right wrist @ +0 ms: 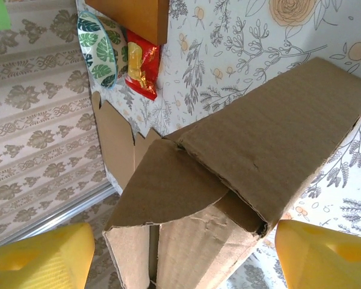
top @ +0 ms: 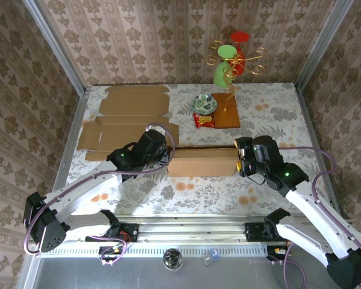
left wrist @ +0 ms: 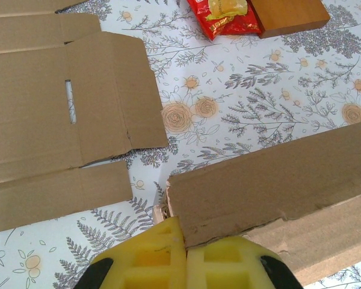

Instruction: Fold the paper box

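- We see the left gripper (left wrist: 185, 244) pressed together at the box (left wrist: 271, 180) end (its left one).
- The right gripper (right wrist: 183, 253) is spread wide, the box's other end between its fingers.

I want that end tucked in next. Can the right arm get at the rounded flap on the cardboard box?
Probably yes: the right gripper is open, straddling that end of the cardboard box, and the rounded flap sticks out uncovered between its fingers.
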